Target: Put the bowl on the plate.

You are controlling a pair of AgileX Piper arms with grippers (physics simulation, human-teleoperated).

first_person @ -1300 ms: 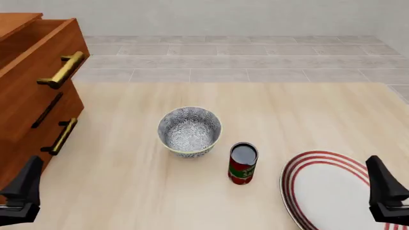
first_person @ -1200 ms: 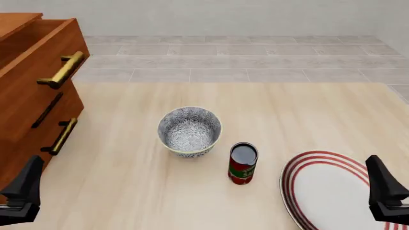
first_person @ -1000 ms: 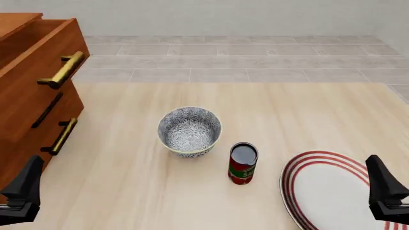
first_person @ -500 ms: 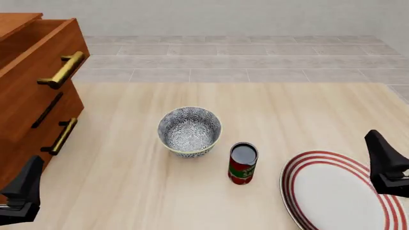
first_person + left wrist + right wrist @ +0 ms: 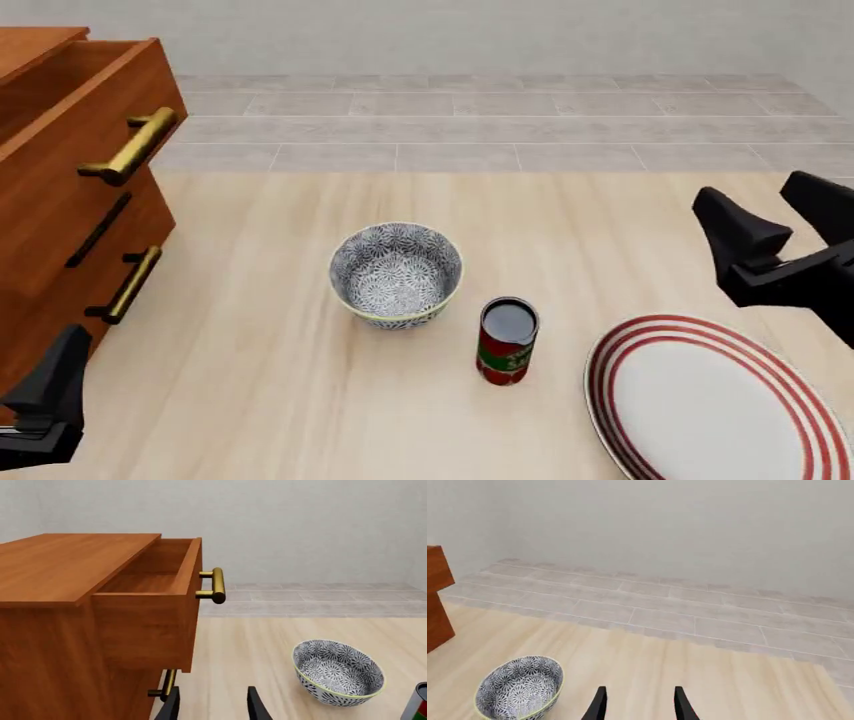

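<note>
Bowl [image 5: 396, 272] stands upright on the table [image 5: 267, 380] near its middle, empty, with a red can [image 5: 507, 340] just beside it on the side toward the plate [image 5: 714, 405], which lies flat at the table's near right corner. Right tool [image 5: 781, 232] hangs above the table beyond the plate, fingers spread and grasping nothing; it looks like the approach to the bowl is the step in hand. Left tool [image 5: 212, 706] sits low beside the drawer cabinet [image 5: 74, 200], also released, well apart from everything. For a clean pick, the right tool would do best to come down over the bowl's far or right rim, one finger inside and one outside the wall, keeping clear of the can so it is not knocked over. Once lifted, the bowl should be carried high enough to pass over the can, then lowered level onto the plate's white centre.
</note>
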